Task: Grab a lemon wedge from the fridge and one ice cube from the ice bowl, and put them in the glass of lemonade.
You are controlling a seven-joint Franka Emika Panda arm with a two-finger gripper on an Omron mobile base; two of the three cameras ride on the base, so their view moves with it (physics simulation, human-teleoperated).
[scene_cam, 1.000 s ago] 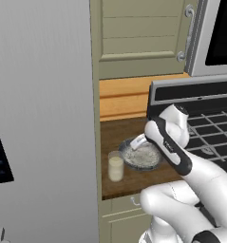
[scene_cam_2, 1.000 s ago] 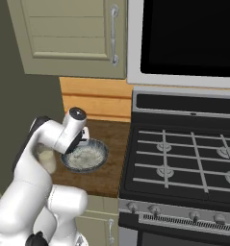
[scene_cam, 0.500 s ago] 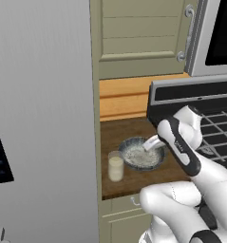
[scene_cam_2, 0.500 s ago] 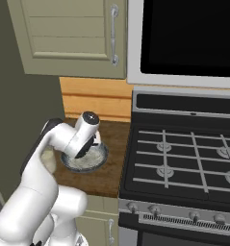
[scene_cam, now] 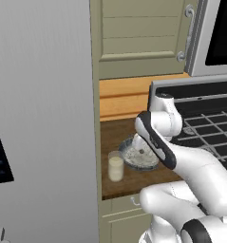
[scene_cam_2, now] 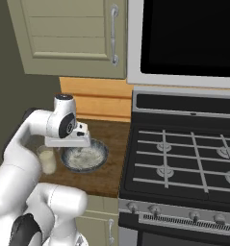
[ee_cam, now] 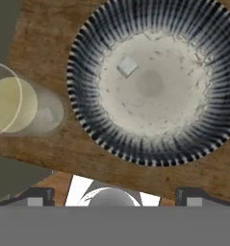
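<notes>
Wooden countertop [scene_cam: 129, 178] fills the middle of the left base view, wedged between the grey fridge [scene_cam: 43, 118] taking up the left half and the black stove [scene_cam: 205, 128] at the right. On it, lower centre, stands the glass of lemonade [scene_cam: 116, 166], just beside the ice bowl [scene_cam: 139, 156]. The white arm bends over the bowl from the lower right and hides the gripper there.

Seen from the right base view, the same counter sits at centre left under a cream cabinet [scene_cam_2: 70, 36]. The glass of lemonade [scene_cam_2: 47, 159] is at the left, partly behind the arm, and the ice bowl [scene_cam_2: 85, 157] lies beside it, near the stove [scene_cam_2: 184, 163]. The gripper [scene_cam_2: 68, 142] hangs above the bowl's left rim.

Looking straight down in the hand view, the ice bowl [ee_cam: 87, 62] occupies the upper right with one ice cube [ee_cam: 127, 66] on its speckled floor, upper left of centre. The glass of lemonade [ee_cam: 20, 105] is at the left edge. The finger tips [ee_cam: 39, 196] stand spread wide at the bottom, holding nothing.
</notes>
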